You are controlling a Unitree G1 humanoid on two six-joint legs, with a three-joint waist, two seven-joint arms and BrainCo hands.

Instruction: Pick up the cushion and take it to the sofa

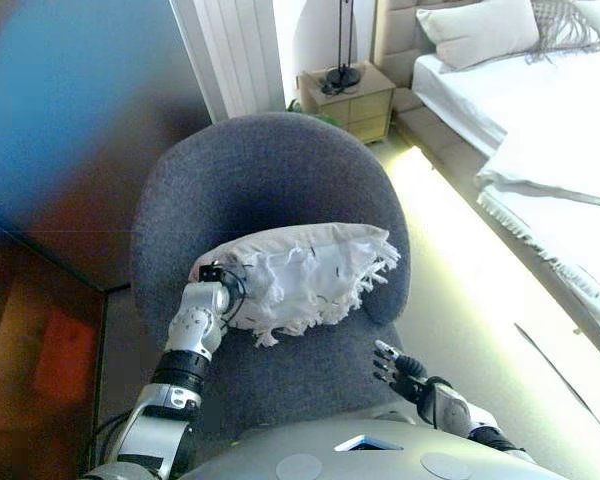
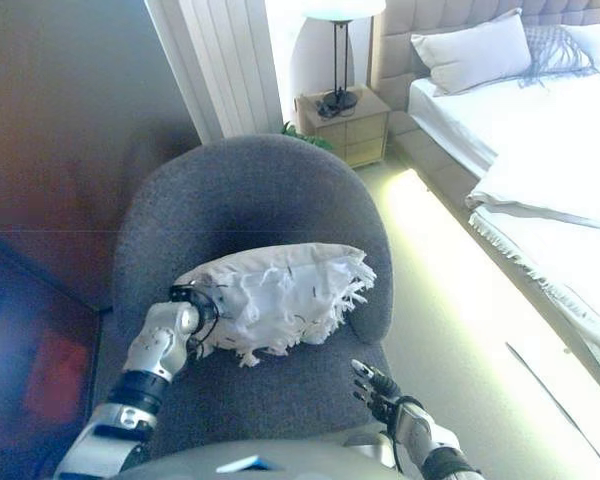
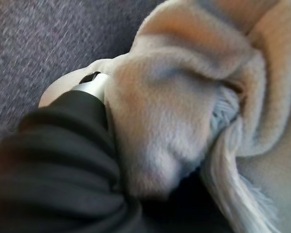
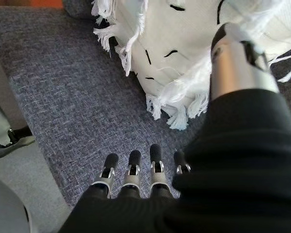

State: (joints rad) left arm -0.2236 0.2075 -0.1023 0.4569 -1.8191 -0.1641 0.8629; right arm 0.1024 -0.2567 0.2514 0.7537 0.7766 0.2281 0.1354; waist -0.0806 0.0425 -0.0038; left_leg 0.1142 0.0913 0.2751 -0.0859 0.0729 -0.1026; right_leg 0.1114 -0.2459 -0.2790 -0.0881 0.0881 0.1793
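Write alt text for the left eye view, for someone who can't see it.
The robot's left hand is buried in one end of a white fringed cushion on a grey armchair, while its right hand hovers open near the seat's front edge.

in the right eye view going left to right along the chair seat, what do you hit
left hand → cushion → right hand → bed

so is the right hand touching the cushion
Apart. The right wrist view shows the right hand with straight fingers over bare grey chair fabric, short of the cushion fringe. The eye views show the same gap.
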